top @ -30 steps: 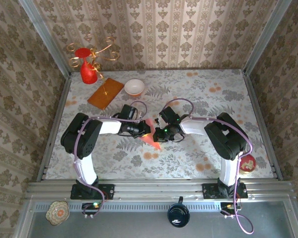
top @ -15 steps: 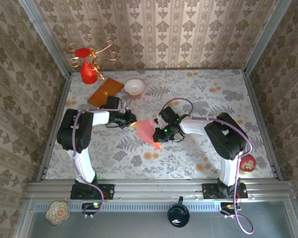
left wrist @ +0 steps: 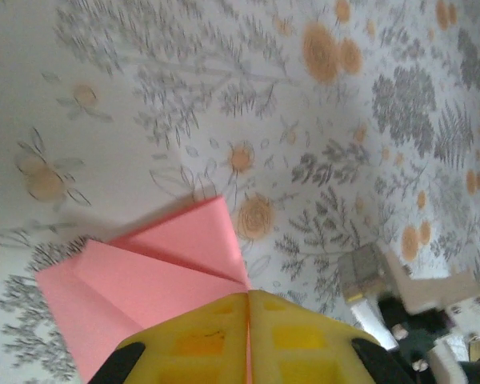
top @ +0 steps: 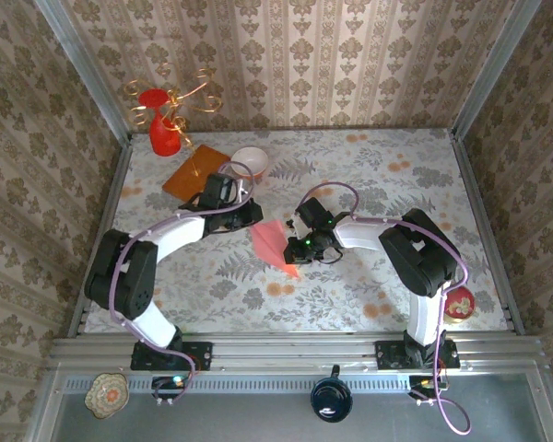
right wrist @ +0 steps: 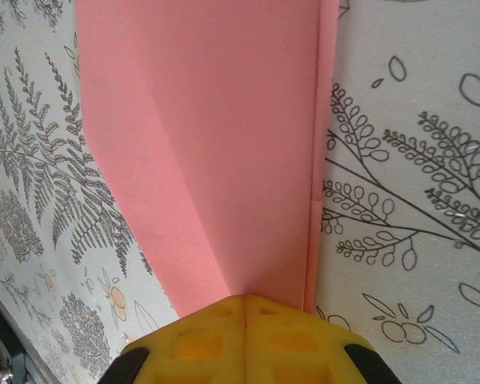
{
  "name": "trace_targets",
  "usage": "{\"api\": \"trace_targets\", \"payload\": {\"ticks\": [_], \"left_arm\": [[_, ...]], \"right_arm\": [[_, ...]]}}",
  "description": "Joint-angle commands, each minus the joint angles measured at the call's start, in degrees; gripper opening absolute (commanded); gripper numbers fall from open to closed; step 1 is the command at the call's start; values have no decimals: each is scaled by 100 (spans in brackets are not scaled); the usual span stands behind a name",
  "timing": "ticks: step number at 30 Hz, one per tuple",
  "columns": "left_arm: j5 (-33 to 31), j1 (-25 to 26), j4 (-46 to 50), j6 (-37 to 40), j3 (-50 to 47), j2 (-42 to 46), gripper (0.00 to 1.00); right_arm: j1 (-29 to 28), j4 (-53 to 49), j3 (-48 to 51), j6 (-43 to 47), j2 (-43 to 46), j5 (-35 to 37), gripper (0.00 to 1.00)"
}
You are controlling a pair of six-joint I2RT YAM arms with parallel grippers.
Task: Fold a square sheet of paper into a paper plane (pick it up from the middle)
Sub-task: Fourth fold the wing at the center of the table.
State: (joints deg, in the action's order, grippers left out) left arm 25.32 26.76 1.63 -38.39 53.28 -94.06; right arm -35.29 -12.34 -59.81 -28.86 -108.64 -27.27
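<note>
Near the middle of the table [top: 387,276] lies the folded pink paper [top: 272,244], its near point toward the front edge. The right gripper [top: 298,247] has its yellow fingers [right wrist: 200,344] pressed together on the paper's edge, which runs under them out of sight. The left gripper [top: 251,214] is at the paper's far-left corner, fingers [left wrist: 200,344] closed. It pinches that corner.

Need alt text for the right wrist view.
Folded pink paper runs up the frame from the right gripper, whose yellow jaws are shut on its near end at bottom centre. A narrow strip of a second layer shows along the paper's right edge. The table beneath has a grey fern and flower print.
</note>
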Motion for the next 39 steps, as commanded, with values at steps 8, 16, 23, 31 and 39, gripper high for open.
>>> {"api": "trace_targets", "payload": {"ticks": [8,16,23,31,39], "left_arm": [[116,360,319,-239,159,-856,9],[-448,412,1287,-150,561,-1273,8],[-930,566,2046,-81,879,-1682,8],[-1143,646,2410,-32,1070,-1831,8],[-1135,646,2494,-37,1124,-1913,10]], "right_arm": [[144,-322,325,-172,-65,-27,8],[154,168,198,-236,362,-369,11],[102,499,-4,-454,202,-396,11],[21,258,-376,-498,-195,-71,8],[13,-83,-476,-363,-356,-68,8]]}}
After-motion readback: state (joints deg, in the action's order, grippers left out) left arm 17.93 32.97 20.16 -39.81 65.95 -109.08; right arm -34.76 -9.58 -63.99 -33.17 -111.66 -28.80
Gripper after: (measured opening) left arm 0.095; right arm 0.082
